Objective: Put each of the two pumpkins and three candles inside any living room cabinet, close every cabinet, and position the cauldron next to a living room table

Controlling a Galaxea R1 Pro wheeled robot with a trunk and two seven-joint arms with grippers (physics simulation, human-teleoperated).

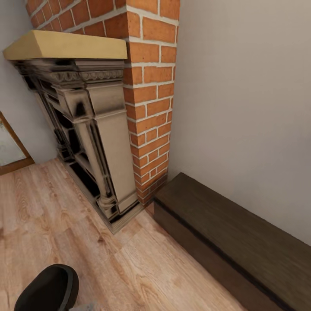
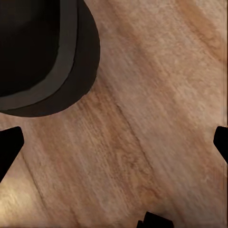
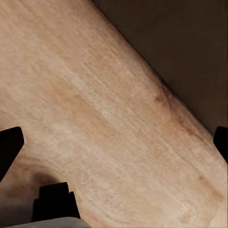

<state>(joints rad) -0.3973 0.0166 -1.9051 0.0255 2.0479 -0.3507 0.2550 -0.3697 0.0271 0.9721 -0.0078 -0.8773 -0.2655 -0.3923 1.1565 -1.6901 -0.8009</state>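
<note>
1. The robot stands before the brick fireplace (image 1: 147,86) with its dark ornate surround (image 1: 86,129); the low dark-brown cabinet (image 1: 233,233) runs along the wall to the right of it, on the wooden floor (image 1: 65,216); its front panels look closed.
2. A black rounded shape, probably the cauldron (image 1: 47,289), sits on the floor at the lower left of the head view; the left wrist view also has it (image 2: 42,52) close by.
3. The left gripper (image 2: 114,142) has its fingers spread wide and holds nothing; the right gripper (image 3: 114,142) is the same, above bare floor beside the cabinet front (image 3: 190,47).
4. I judge the step in hand is travel or search; no pumpkin or candle is here.
5. The next move calls for finding them, or gripping the cauldron's rim.
</note>
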